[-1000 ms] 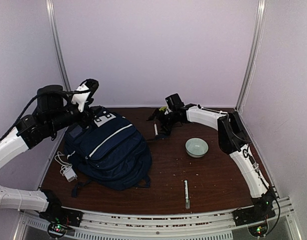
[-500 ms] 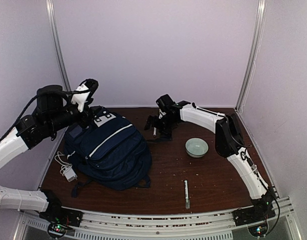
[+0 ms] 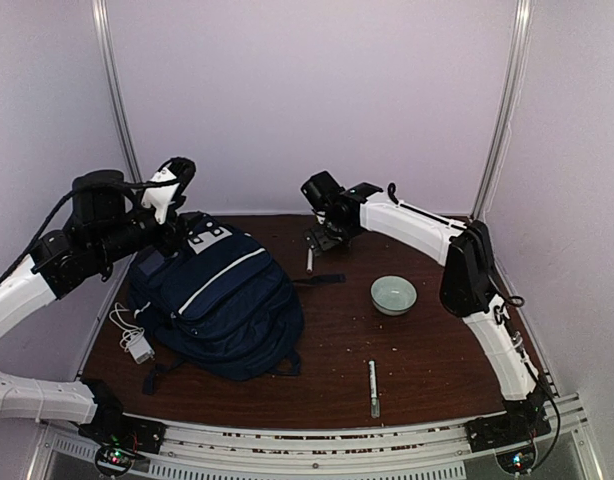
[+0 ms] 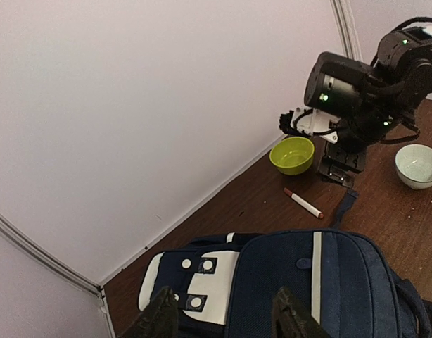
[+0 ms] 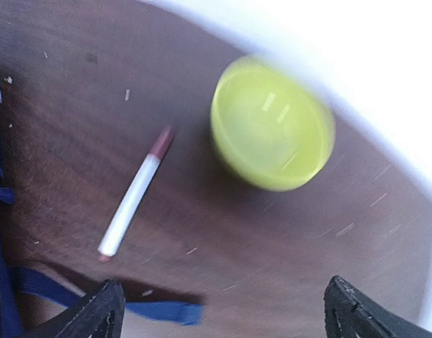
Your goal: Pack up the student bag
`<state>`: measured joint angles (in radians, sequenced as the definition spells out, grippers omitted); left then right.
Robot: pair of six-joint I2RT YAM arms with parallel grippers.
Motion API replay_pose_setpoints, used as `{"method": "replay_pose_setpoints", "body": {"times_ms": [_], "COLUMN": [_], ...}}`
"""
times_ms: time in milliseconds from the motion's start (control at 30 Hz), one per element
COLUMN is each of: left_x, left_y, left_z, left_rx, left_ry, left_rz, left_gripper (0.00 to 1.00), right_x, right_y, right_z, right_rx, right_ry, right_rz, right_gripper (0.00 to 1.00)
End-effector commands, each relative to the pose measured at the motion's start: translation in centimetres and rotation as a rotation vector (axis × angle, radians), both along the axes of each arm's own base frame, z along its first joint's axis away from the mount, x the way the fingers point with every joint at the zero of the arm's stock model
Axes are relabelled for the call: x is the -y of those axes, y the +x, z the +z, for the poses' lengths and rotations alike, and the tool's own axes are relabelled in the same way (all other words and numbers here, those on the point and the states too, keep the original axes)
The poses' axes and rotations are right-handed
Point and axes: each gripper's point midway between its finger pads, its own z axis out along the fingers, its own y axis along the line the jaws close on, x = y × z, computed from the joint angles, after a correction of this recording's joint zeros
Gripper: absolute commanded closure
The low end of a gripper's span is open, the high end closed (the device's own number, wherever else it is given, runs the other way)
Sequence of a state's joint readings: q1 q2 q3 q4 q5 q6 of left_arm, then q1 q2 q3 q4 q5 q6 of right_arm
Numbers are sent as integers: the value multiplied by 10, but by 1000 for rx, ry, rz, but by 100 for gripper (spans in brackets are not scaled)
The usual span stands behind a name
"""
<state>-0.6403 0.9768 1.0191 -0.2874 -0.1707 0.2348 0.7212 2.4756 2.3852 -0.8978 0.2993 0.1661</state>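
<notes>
- Pale lilac walls closed in a dark wooden table (image 3: 427, 350).
- The right claw (image 5: 233, 313) stood wide open and empty, its fingers pointing down at the far end of the table.
- Just below it lay a red-capped marker (image 5: 135, 201), with a yellow-green bowl (image 5: 272, 123) beside that and a loose blue strap (image 5: 160, 308) nearer the fingers.
- Over the last second that arm had swung up and back toward the wall, while the marker had not moved. Nothing had been picked up, so the packing looked barely begun.
- The right arm was stretched long across the table, wrist bent downward.
- The left claw (image 4: 223, 320) hung partly open, holding nothing, above the top of the backpack (image 3: 222, 300). Its arm was raised and folded at the elbow, unchanged.
- The backpack lay on the left half of the table, apparently closed.
- Farther out were a pale bowl (image 3: 394, 294), a pen (image 3: 373, 388) and a white charger (image 3: 139, 348).
</notes>
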Motion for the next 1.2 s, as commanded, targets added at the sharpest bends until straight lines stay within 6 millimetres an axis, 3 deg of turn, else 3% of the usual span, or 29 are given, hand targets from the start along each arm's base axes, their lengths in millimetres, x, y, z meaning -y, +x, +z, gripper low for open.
{"method": "replay_pose_setpoints", "body": {"times_ms": [0,67,100,133,200,267,367,467,600,800,1167], "left_x": [1,1,2,2,2,3,4,3,3,3,5], "left_y": [5,7,8,9,10,11,13,14,14,13,13], "left_z": [5,3,2,2,0,-2,-3,-5,-7,-9,-11], "left_rx": [18,11,6,0,-8,-13,-18,-21,-26,-30,-29], "left_ry": [-10,-3,2,6,13,16,24,38,42,34,34], "left_rz": [3,6,8,10,14,14,14,19,20,16,7], "left_gripper": [51,51,51,51,51,50,50,50,50,49,49], "right_x": [7,10,10,4,-8,-23,-53,-72,-86,-71,-48], "right_y": [11,9,3,-1,-3,0,-7,-14,-18,-20,-1], "right_z": [105,129,122,130,123,111,85,71,26,-49,-50], "right_rx": [438,632,668,709,659,541,346,278,131,-129,-156], "right_ry": [-494,-610,-662,-659,-615,-412,-8,160,285,439,586], "right_rz": [84,-71,-92,-84,-48,14,60,14,-50,-270,-492], "right_gripper": [0,0,0,0,1,9,11,15,21,45,42]}}
